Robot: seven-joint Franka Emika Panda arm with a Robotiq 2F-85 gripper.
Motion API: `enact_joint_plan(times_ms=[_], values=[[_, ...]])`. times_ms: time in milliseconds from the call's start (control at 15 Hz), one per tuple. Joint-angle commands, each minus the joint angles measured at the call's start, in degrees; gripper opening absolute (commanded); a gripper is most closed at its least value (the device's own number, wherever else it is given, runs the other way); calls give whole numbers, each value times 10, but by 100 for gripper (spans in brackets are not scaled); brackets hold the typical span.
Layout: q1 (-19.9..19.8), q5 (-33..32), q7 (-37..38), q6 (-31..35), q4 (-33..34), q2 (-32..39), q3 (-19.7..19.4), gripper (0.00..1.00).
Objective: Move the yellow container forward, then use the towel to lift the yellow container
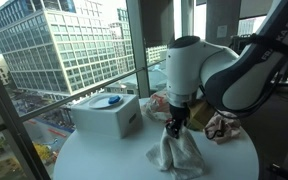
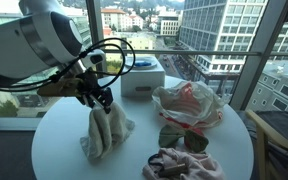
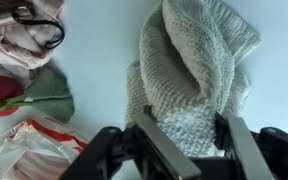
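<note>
We see gripper (image 3: 189, 128) clamped on towel (image 3: 194, 60): chunky grey-white knit, bunched into a limp cone, lower end on round white table (image 2: 59, 150), approx. centre. Crinkled plastic bag lies to right; square white box (image 1: 104, 118) nearby.

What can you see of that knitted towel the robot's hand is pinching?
The towel is a pale grey-white knitted cloth, thick and ribbed. It is bunched and folded, its top drawn into a peak between the fingers of the hand, while its lower folds pool on the round white table.
</note>
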Motion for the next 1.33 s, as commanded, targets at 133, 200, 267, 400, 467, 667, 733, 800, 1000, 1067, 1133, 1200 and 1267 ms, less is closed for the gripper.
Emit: enact_joint_plan(times_ms=[133,200,267,400,467,667,733,800,1000,1067,1133,1200,1267], values=[[3,-55,55,17,60,121,-11,29],[4,-58,55,18,67,136,-14,29],[6,-66,60,17,80,155,-19,29],[9,-75,67,14,102,186,-28,29],[9,-76,68,13,110,198,-32,29],[4,-55,49,0,121,216,-25,79],[1,-43,41,-10,117,209,-18,80],[3,-38,48,-23,112,200,-17,85],[50,28,21,-43,88,156,-48,100],[53,55,15,-51,81,138,-46,100],[61,89,-3,-57,75,123,-48,100],[69,123,-15,-66,68,100,-48,100],[78,153,-26,-77,64,81,-50,100]])
